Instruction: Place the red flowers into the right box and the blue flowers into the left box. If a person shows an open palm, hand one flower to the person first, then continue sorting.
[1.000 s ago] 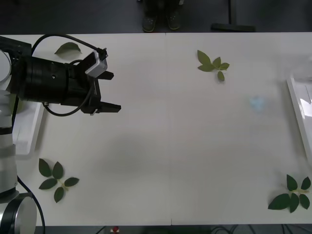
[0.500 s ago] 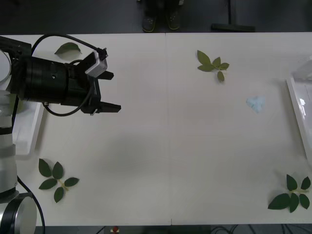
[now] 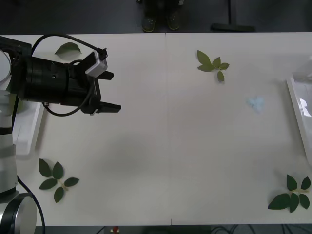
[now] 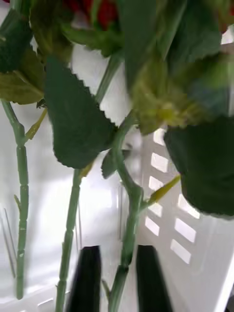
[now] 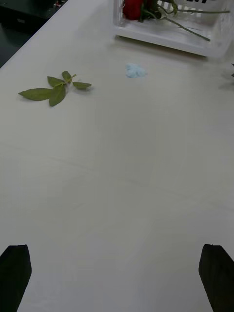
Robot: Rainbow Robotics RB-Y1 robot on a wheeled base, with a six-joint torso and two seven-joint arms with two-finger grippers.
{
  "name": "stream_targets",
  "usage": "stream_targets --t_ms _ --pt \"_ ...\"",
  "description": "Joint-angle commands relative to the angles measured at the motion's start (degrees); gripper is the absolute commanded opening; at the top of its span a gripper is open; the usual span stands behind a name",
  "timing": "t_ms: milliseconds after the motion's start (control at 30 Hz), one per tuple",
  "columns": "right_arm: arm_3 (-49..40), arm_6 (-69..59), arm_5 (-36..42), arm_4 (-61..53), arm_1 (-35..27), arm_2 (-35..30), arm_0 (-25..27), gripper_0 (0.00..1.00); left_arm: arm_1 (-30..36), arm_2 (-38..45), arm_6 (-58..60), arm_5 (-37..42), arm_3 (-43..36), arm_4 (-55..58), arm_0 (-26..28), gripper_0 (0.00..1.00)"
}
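Observation:
In the right wrist view, red flowers (image 4: 105,12) lie with green stems and leaves in the white right box (image 4: 195,253). My right gripper (image 4: 121,278) has its black fingers partly open at one rose stem (image 4: 127,229). The right box (image 3: 298,105) lies at the table's right edge, and red flowers (image 5: 132,9) rest in it (image 5: 161,36). My left gripper (image 3: 112,92) hovers open over the table's left side, next to the left box (image 3: 30,129). The blue flowers are hidden.
A small pale blue scrap (image 3: 255,103) lies on the table near the right box. Loose leaf sprigs lie at the back middle (image 3: 213,64), front left (image 3: 56,178) and front right (image 3: 292,194). A single leaf (image 3: 67,48) lies at the back left.
The pale blue scrap, blurred a second ago, now lies still on the table. The left arm has not moved.

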Motion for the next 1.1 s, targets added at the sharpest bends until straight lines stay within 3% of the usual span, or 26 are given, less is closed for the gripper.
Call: stream_targets --t_ms 33,333,500,900,1100 --pt "-0.58 -0.30 -0.96 -0.62 -1.20 -0.76 -0.92 0.68 0.42 0.19 -2.21 0.22 -1.05 0.68 -1.70 1.00" --pt "-0.58 -0.48 -0.87 -2.03 -1.20 -0.84 -0.92 0.70 0.42 0.19 -2.21 0.22 -1.05 0.68 -1.70 1.00" --pt "-2.16 -0.48 4.05 -11.96 -1.38 -4.89 -1.18 0.70 0.42 0.19 -2.21 0.22 -1.05 0.68 -1.70 1.00" --pt "-21.76 -0.57 24.97 -21.80 -6.74 -13.24 -1.18 0.71 0.42 0.19 -2.21 0.22 -1.05 0.68 -1.70 1.00" --pt "-33.89 14.55 32.97 -31.47 -7.53 -13.68 -1.27 0.70 0.42 0.19 -2.21 0.22 -1.05 0.68 -1.70 1.00"
